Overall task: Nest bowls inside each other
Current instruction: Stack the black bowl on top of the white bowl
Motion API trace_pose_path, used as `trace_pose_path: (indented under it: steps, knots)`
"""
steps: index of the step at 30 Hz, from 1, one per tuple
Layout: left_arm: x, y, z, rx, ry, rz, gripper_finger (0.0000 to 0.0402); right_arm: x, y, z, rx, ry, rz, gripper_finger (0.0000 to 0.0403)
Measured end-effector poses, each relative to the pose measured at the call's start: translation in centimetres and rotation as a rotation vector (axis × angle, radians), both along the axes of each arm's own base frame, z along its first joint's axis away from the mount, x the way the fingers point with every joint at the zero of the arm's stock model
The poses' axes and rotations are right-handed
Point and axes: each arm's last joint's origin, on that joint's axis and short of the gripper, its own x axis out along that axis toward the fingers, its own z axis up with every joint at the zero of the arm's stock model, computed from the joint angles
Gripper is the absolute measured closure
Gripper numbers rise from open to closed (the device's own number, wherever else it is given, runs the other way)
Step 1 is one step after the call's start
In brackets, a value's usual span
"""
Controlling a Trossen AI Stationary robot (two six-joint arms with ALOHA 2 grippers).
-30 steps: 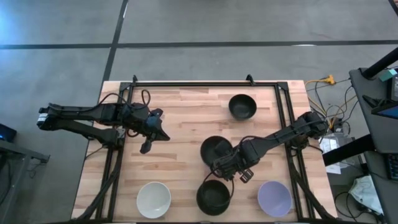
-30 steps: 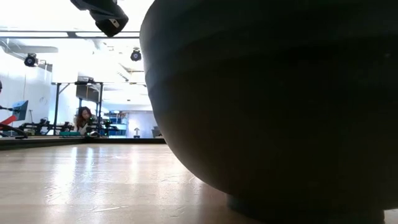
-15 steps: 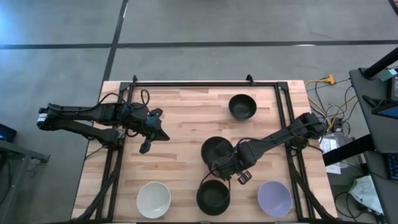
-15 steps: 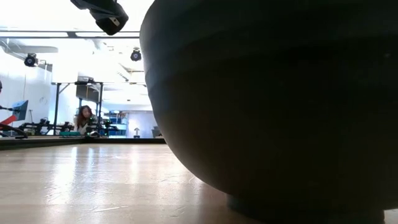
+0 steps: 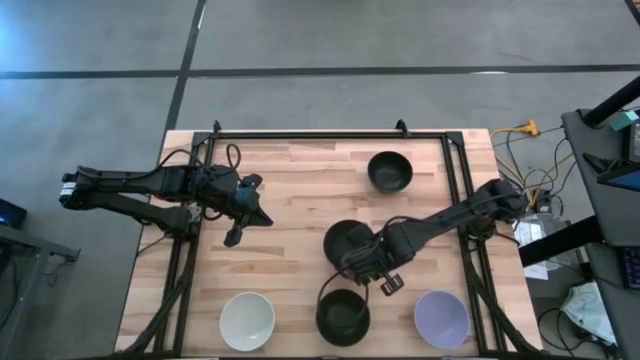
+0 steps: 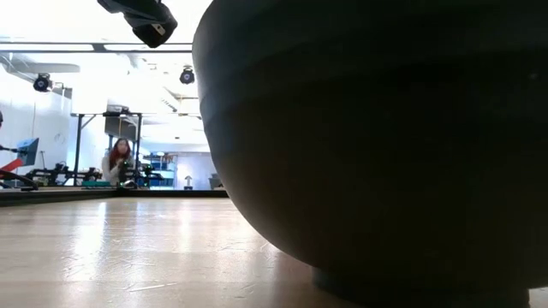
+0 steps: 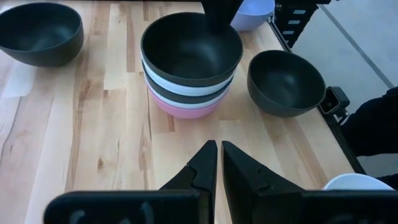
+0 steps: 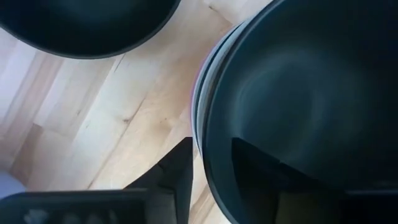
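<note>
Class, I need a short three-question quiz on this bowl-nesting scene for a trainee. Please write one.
1. True or false: the top bowl of the stack of smooth round bowls is white.
2. How many bowls stand singly on the wooden table, outside the stack? A) two B) four C) six
3. Fill in: the ___ hand is at the stack's rim.

Key
1. False: a black bowl is on top, and pink is at the bottom.
2. B: two black, one white, one lavender.
3. Right: the right hand is at the rim, while the left hand waits apart, shut.
</note>
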Motion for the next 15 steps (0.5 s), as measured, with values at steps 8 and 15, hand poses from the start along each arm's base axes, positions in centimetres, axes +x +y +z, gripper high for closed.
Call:
trace_pose_path:
  steps: [8, 15]
  knots:
    - [0.0, 0.0, 0.0, 0.005, -0.001, -0.003, 0.0394, -0.4, -0.2, 2.0, 0.034, -0.059, -0.042, 0.0304]
    - [0.0, 0.0, 0.0, 0.027, -0.008, -0.018, 0.0394, -0.4, -0.1, 2.0, 0.060, -0.052, -0.090, 0.0384]
